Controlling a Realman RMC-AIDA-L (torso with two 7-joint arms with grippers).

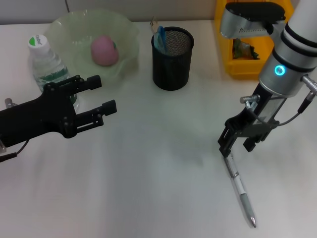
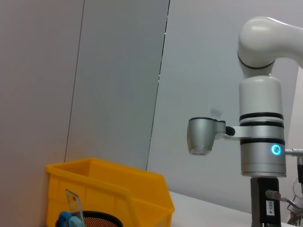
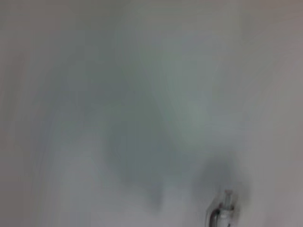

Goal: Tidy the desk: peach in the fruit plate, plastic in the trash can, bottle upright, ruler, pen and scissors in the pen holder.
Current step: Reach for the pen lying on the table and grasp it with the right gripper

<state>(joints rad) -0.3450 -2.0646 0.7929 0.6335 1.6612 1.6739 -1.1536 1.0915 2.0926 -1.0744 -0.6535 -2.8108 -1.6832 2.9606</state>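
While the right claw (image 1: 237, 140) sits low over the white table (image 1: 148, 188), its fingers are open just above the top end of the pen (image 1: 241, 191), which lies flat and trails off toward the near edge; the wrist camera on that arm only catches a bit of the pen tip (image 3: 222, 213) against the table. The left claw (image 1: 101, 96) hangs over the left side with its fingers spread wide and nothing in them, just in front of the bottle (image 1: 47, 62), which stands upright beside the fruit plate (image 1: 64, 29). The peach (image 1: 104, 49) is in that plate already. The black mesh pen holder (image 1: 172, 59) stands near the middle back with blue scissor handles (image 1: 159, 39) and a ruler sticking out, and the yellow trash can (image 1: 242, 62) is behind the right arm with something crumpled in it.
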